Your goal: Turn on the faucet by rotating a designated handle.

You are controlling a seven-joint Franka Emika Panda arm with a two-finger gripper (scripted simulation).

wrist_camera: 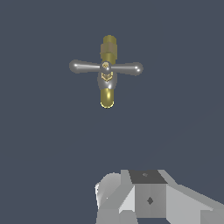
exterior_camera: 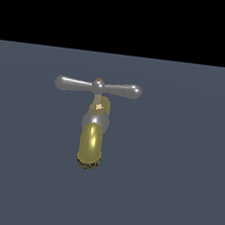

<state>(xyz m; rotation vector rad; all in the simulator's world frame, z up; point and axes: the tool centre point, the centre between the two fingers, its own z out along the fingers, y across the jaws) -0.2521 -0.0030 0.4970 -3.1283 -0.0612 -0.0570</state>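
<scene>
The faucet (exterior_camera: 91, 142) stands on the flat grey floor in the exterior view, its golden-brass spout with a rough dark rim pointing toward the camera below a silver collar. The handle (exterior_camera: 98, 87) is a silver crossbar lying level across its top, with a ball hub and two bulb-ended arms. In the wrist view the faucet (wrist_camera: 107, 94) and the handle (wrist_camera: 106, 68) show from above, small and far off. Grey blocks of my gripper (wrist_camera: 146, 197) fill the frame's edge, well apart from the faucet. Its fingertips do not show. The gripper is out of the exterior view.
A plain dark grey floor (exterior_camera: 174, 192) surrounds the faucet on all sides. A black band lies beyond the floor's far edge in the exterior view.
</scene>
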